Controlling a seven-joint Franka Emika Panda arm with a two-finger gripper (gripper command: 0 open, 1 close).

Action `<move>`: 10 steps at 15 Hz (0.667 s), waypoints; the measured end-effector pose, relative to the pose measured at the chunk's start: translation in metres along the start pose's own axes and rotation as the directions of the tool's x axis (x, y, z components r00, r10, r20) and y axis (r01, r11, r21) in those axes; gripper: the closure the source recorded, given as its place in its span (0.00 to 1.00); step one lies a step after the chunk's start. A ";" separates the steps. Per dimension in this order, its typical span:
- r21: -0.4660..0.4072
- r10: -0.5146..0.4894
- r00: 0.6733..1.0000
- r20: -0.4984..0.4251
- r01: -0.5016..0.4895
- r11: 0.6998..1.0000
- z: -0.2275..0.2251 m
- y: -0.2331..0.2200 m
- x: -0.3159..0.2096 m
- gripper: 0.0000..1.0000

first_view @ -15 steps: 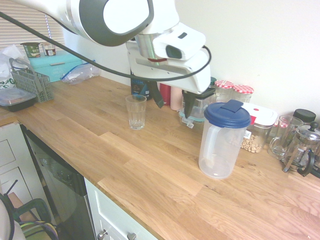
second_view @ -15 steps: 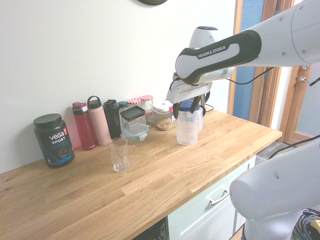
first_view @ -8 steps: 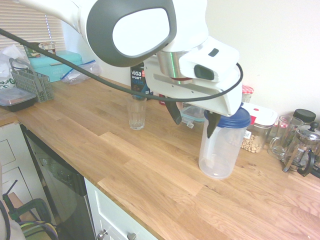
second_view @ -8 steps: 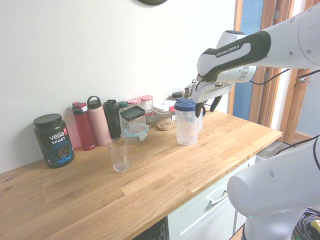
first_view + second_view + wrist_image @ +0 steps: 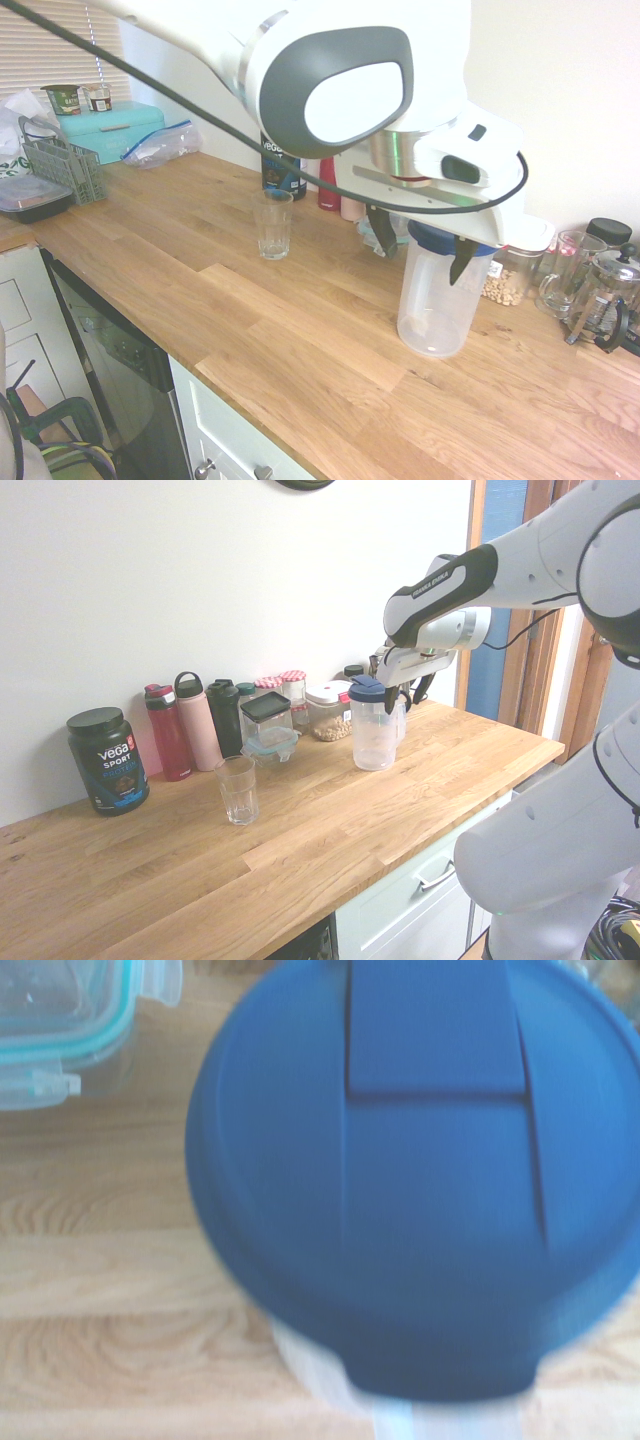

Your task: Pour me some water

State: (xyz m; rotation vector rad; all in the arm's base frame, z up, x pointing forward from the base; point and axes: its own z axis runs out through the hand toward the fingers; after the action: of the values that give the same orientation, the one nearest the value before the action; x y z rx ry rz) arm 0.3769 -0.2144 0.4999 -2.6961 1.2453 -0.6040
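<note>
A clear plastic pitcher (image 5: 433, 305) with a blue lid (image 5: 420, 1180) stands upright on the wooden counter (image 5: 250, 330). It looks almost empty, and I cannot make out any water in it. My gripper (image 5: 422, 258) is open just above it, both fingers at the handle side of the pitcher's top; contact is not evident. From the other side the gripper (image 5: 408, 695) hangs at the lid (image 5: 367, 689) of the pitcher (image 5: 373, 735). An empty drinking glass (image 5: 272, 223) stands upright well to the left, seen also as the glass (image 5: 237, 790).
Behind the pitcher stand a teal-rimmed food container (image 5: 60, 1030), jars (image 5: 325, 710), bottles (image 5: 197, 725) and a protein tub (image 5: 108, 760). A French press (image 5: 605, 300) and glass mug (image 5: 565, 270) sit right of it. The counter's front edge (image 5: 230, 400) is near.
The gripper has moved from beside the pitcher's lid over to its handle side and come down, so its fingers are now beside the blue lid. Pitcher and glass have not moved.
</note>
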 end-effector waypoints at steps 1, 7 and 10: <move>0.002 -0.006 1.000 0.006 0.006 1.000 0.003 -0.005 0.004 1.00; -0.011 -0.016 0.999 0.031 0.017 1.000 0.023 -0.013 0.006 1.00; -0.015 -0.010 1.000 0.028 0.010 1.000 0.029 -0.010 0.009 1.00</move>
State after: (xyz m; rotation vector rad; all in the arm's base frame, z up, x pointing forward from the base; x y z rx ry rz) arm 0.4011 -0.2160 0.4787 -2.7148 1.2357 -0.5584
